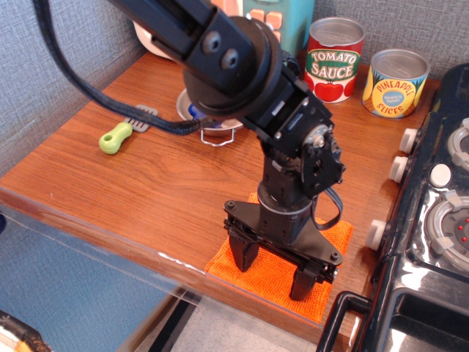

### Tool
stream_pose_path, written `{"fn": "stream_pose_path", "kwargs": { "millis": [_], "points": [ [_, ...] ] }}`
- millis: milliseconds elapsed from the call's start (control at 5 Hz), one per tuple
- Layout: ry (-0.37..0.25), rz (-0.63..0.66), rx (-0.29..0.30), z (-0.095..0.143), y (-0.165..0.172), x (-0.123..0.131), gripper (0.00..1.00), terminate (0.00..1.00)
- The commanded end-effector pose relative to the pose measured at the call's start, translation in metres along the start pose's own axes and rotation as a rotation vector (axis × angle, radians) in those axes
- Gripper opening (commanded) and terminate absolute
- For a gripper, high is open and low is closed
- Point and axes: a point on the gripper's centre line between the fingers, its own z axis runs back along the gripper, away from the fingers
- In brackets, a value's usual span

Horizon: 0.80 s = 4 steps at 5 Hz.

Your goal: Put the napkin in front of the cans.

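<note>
The orange napkin [333, 240] lies flat near the table's front edge, at the right, mostly covered by the arm. My gripper [272, 270] is open, its two black fingers spread and pressed down on the napkin's front part. The red-and-white Tomato Sauce can [333, 60] and the yellow-and-blue Pineapple Slices can [395, 83] stand upright side by side at the back right, well beyond the napkin.
A green-handled spatula [119, 133] lies at the left. A small metal pot [212, 129] with a blue thing inside sits behind the arm. A black toy stove [432, 220] borders the table on the right. The wooden table's front edge [110, 227] runs just below the napkin.
</note>
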Motion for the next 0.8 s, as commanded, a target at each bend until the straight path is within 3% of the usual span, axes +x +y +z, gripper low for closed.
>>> {"fn": "stream_pose_path", "kwargs": {
  "millis": [0, 200, 600],
  "points": [
    [0.067, 0.006, 0.040, -0.019, 0.014, -0.013, 1.00, 0.00],
    [0.054, 0.013, 0.045, -0.020, 0.015, 0.000, 1.00, 0.00],
    [0.013, 0.071, 0.057, -0.022, 0.030, 0.059, 1.00, 0.00]
  ]
}}
